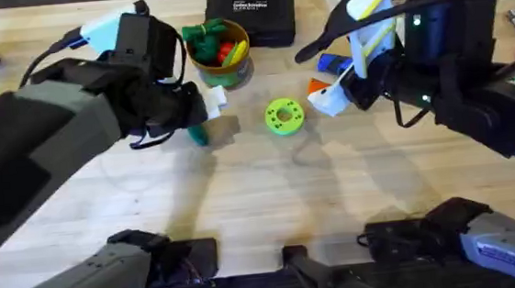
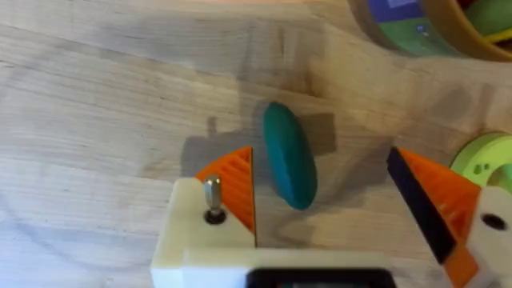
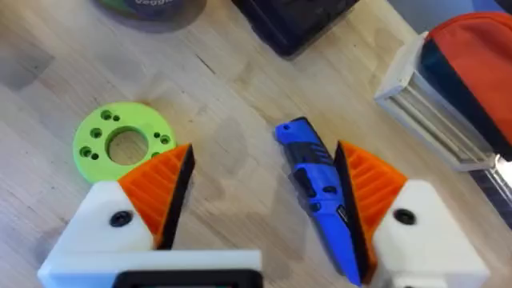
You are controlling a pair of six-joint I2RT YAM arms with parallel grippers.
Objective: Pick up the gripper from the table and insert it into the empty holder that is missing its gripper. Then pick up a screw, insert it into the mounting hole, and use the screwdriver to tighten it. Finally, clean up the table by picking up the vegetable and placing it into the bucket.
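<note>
Pale wooden table (image 2: pixel 96 112) with visible grain and a matt finish. On it, a smooth, matt dark green plastic vegetable (image 2: pixel 290 166). Beside the vegetable, ribbed orange plastic pads (image 2: pixel 234 186) on smooth white plastic holders (image 2: pixel 192 240), one bearing a shiny metal screw (image 2: pixel 213 198). Farther from the vegetable, a glossy blue plastic screwdriver (image 3: pixel 324 196)

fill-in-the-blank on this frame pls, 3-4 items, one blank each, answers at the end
1. The vegetable lying between the left gripper's open fingers is dark ____.
2. The screwdriver beside the right gripper's orange pad is ____ in colour.
3. The disc with holes lies on the ____.
4. The bucket holds toy ____.

Missing words: green; blue; table; vegetables
</note>
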